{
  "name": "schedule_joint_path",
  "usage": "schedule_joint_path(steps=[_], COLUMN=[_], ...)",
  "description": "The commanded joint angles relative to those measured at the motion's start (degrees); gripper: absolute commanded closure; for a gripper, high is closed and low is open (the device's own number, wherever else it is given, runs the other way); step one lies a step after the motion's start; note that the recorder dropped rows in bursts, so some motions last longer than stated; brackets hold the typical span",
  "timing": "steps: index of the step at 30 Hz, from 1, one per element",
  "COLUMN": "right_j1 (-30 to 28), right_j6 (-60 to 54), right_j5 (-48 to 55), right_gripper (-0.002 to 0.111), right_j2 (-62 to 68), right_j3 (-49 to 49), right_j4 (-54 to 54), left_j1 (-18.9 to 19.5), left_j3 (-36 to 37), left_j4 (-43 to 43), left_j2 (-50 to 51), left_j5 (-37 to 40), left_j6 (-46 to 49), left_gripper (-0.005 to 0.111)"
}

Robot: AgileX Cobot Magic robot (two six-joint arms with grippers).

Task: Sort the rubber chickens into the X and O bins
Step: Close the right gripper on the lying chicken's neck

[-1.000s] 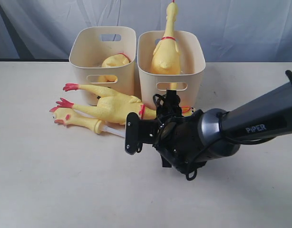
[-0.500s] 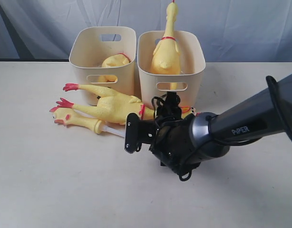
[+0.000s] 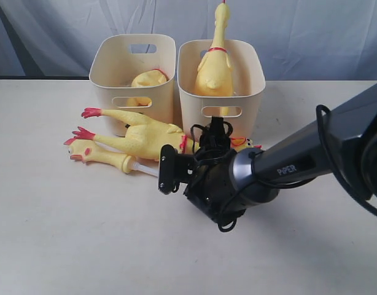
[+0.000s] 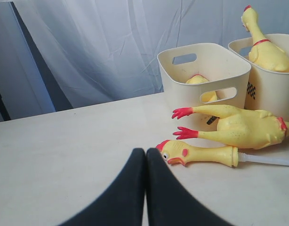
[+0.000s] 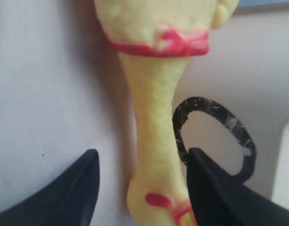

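A whole rubber chicken [image 3: 145,135] lies on the table in front of the bins, its neck [image 5: 151,127] running between the fingers of my open right gripper [image 5: 142,162]; a gap shows on one side. A black O [image 5: 215,136] marks the right bin [image 3: 253,92], where another whole chicken [image 3: 214,61] stands upright. The headless body [image 3: 147,80] lies in the left bin [image 3: 105,67]. The head-and-neck piece [image 4: 201,153] with its white tube lies on the table, well below the tips of my shut, empty left gripper [image 4: 145,151].
My right arm [image 3: 280,166] reaches across the middle of the table, its gripper hiding much of the lying chicken's neck in the exterior view. A blue-grey curtain [image 3: 311,37] hangs behind the bins. The left gripper does not show in the exterior view.
My right arm has shifted slightly left and toward the bins, closing in over the lying chicken's neck. The chickens and bins have not moved.
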Motion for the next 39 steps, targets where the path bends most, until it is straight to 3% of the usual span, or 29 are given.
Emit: schedule_joint_path(steps=[1,39], right_j1=[0.04,-2.57], right_j6=[0.3,1.66], right_j5=[1.56,-0.36], right_gripper=[0.055,0.055], right_j2=[1.06,1.53], right_j3=[-0.19,-3.09], right_j4=[0.0,0.0], left_j1=[0.27,0.27], left_j3=[0.03,0.03], left_j4=[-0.32,-0.32], left_j2=[-0.32,-0.32], left_j5=[0.2,0.2], left_j6=[0.08,0.08], left_gripper=[0.107,0.107])
